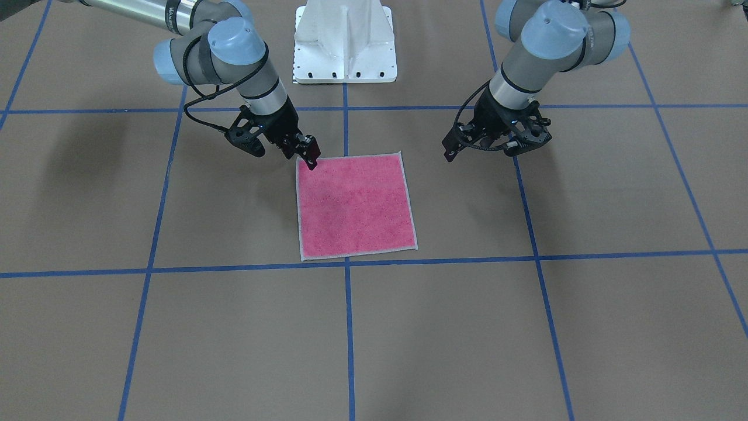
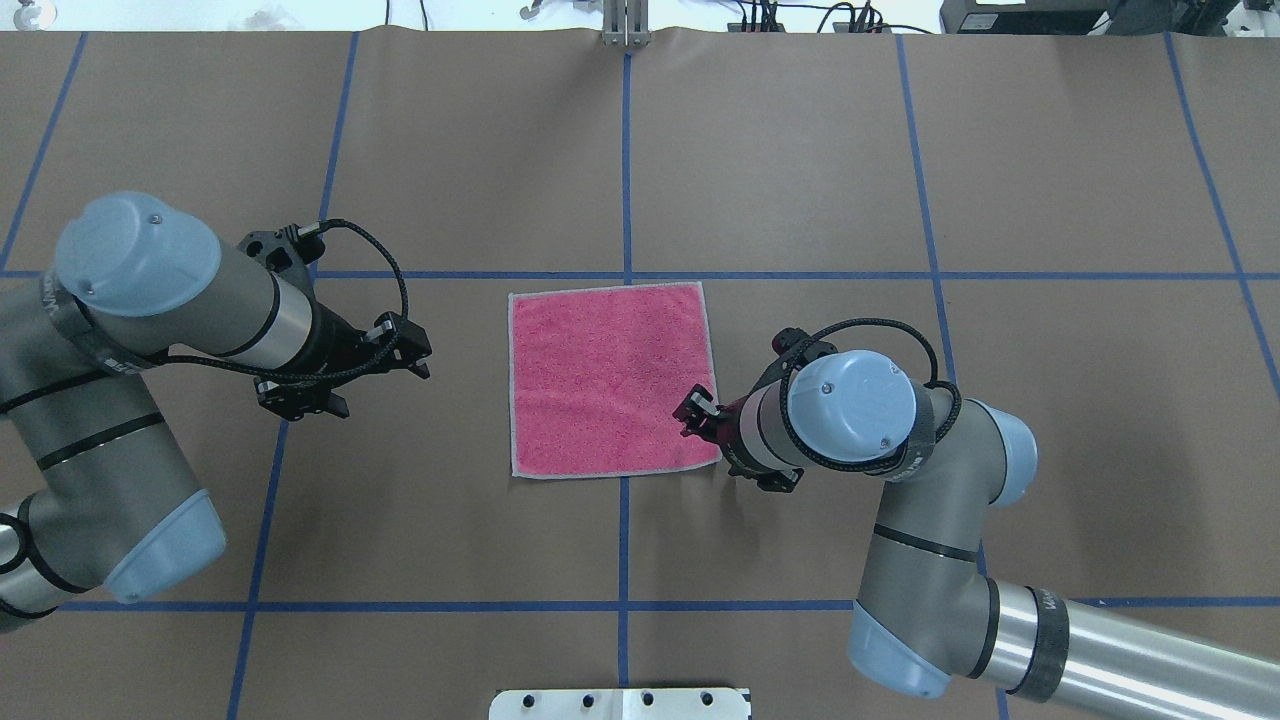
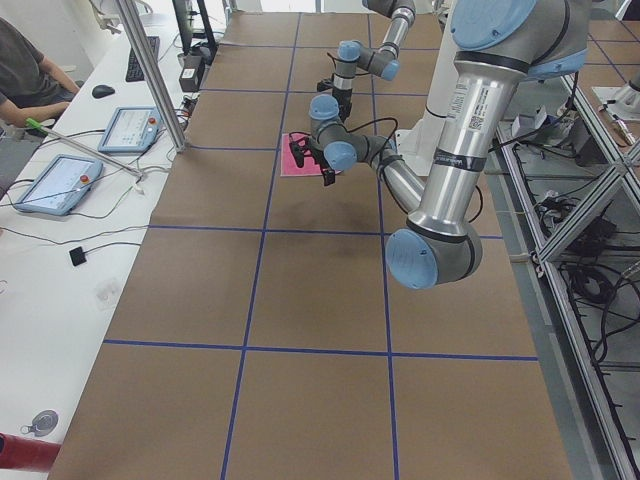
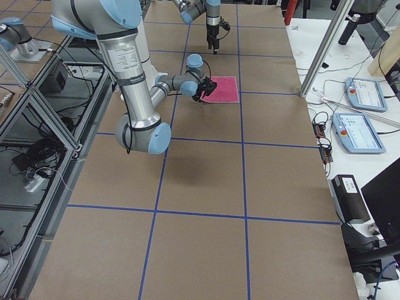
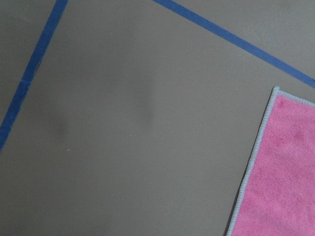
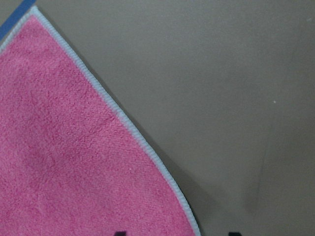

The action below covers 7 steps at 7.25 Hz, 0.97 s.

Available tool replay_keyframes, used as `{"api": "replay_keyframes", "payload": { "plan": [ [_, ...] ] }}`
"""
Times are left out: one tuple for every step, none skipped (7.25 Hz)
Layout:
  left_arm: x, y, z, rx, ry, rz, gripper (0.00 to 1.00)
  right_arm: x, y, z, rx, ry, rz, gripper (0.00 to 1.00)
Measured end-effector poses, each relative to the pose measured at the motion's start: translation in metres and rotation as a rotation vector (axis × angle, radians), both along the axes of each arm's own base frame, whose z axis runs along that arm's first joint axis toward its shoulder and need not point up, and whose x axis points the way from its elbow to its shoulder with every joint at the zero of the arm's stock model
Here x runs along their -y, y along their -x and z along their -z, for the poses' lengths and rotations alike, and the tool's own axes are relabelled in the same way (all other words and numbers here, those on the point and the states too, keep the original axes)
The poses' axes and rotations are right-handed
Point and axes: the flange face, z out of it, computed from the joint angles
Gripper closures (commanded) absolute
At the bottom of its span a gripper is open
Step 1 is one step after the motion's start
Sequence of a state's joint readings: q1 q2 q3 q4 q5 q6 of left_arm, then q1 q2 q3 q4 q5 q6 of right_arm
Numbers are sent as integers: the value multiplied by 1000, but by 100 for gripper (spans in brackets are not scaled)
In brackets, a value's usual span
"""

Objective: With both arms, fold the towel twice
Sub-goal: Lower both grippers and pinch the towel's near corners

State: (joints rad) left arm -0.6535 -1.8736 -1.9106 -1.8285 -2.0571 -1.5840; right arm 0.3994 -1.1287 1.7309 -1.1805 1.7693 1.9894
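Observation:
The towel (image 1: 356, 204) (image 2: 605, 375) lies flat and unfolded on the brown table, pink face up, with its pale hem showing all round. My right gripper (image 1: 307, 155) (image 2: 690, 415) is down at the towel's corner nearest the robot on the right-arm side. In the right wrist view two dark fingertips (image 6: 118, 233) stand apart at the bottom edge, with the towel's hem (image 6: 147, 152) running between them, so this gripper is open. My left gripper (image 1: 453, 149) (image 2: 418, 355) hovers open beside the opposite edge, a little off the towel (image 5: 285, 172), holding nothing.
Blue tape lines (image 2: 625, 150) divide the brown table into squares. The white bolted pedestal (image 1: 345, 47) stands at the robot's side of the towel. A side bench with tablets (image 3: 60, 180) and a seated person (image 3: 25, 70) runs along the far edge.

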Motion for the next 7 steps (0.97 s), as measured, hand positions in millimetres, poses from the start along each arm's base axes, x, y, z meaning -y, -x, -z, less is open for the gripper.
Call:
{"api": "replay_keyframes", "payload": {
  "plan": [
    [0, 0, 0, 0, 1, 0, 0, 0, 0, 0, -1, 0, 1, 65],
    [0, 0, 0, 0, 1, 1, 0, -1, 1, -1, -2, 2, -1, 89],
    [0, 0, 1, -1, 6, 4, 0, -2, 1, -2, -5, 3, -9, 100],
    [0, -1, 2, -4, 13, 9, 0, -4, 2, -3, -8, -1, -17, 100],
    [-1, -5, 5, -6, 13, 12, 0, -6, 1, -3, -7, -5, -22, 100],
    [-5, -16, 9, 1, 0, 27, 0, -6, 0, -2, -5, -8, -24, 100],
    [-14, -34, 16, 8, -9, 58, 2, -6, -1, -1, -4, -10, -24, 100]
  ]
}}
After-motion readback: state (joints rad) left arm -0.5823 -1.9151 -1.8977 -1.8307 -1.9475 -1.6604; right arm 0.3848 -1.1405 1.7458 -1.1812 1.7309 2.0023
